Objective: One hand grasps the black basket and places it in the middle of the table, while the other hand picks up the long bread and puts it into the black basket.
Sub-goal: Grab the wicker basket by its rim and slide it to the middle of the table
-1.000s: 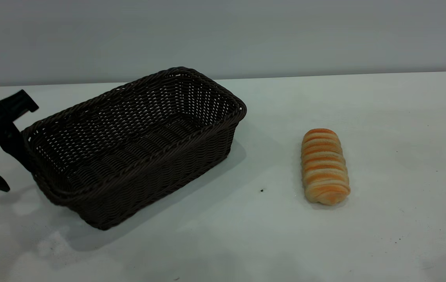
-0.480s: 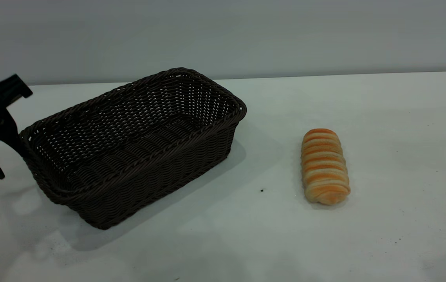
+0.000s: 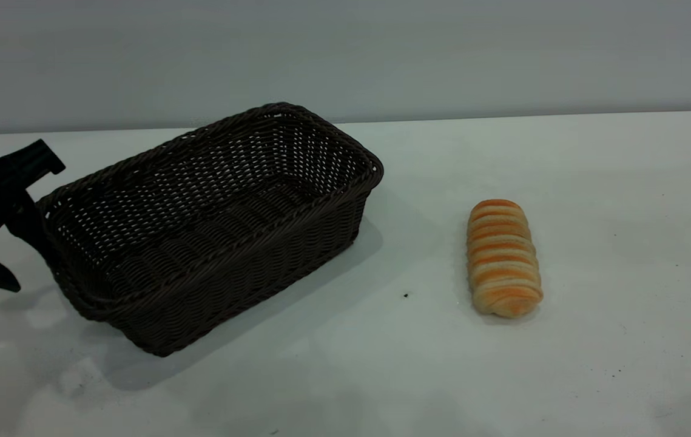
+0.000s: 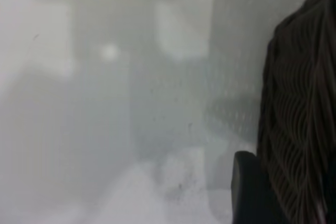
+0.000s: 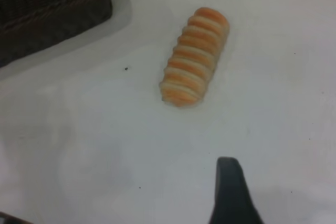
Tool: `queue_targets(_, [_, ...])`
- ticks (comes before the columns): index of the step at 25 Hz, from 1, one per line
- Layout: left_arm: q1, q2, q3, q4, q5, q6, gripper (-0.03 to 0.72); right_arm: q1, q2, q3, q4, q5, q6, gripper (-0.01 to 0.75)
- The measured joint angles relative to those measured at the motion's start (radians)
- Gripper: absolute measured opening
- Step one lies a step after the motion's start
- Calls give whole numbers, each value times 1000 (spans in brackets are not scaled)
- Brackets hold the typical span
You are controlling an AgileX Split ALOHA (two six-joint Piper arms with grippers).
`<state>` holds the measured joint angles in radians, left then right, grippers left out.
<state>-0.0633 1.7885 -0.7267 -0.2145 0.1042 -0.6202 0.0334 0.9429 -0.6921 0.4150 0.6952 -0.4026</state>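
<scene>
- The left gripper point(image 3: 20, 200) sits at the left edge of the exterior frame, at the short left end of the black basket point(image 3: 212, 224). Half a second ago it was higher and farther left; now it has dropped back down and right, close to where it was a second ago.
- The basket's left end, slightly raised half a second ago, looks to have settled again; its right end has barely shifted.
- My reading: the basket is being tugged at its end but has not travelled yet, so the first step, bringing it to the middle of the surface point(image 3: 594, 182), is not done.
- The left jaws appear to straddle the basket's end rim, one prong outside the wall in the left wrist view; whether they are truly clamped I cannot tell.
- The basket occupies the left-centre of the exterior frame, resting on the surface and angled toward the upper right.
- The long bread point(image 3: 503, 258) lies right of centre, well apart from the basket and untouched.
- The right gripper point(image 5: 233, 195) shows only as one dark prong at the bottom of its wrist view, above the surface short of the bread; its opening cannot be judged.
- Count: one basket, one bread, two grippers, one small dark speck point(image 3: 406, 295) between basket and bread.
</scene>
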Motion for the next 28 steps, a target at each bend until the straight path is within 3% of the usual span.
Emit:
queue_targets(7, [-49,11,-1,1,-64,1,410,0,0,0,1,0,0,473])
queue_targets(28, [-52,-21,-10,1,-78,29,406,0,0,0,1,3,-3,473])
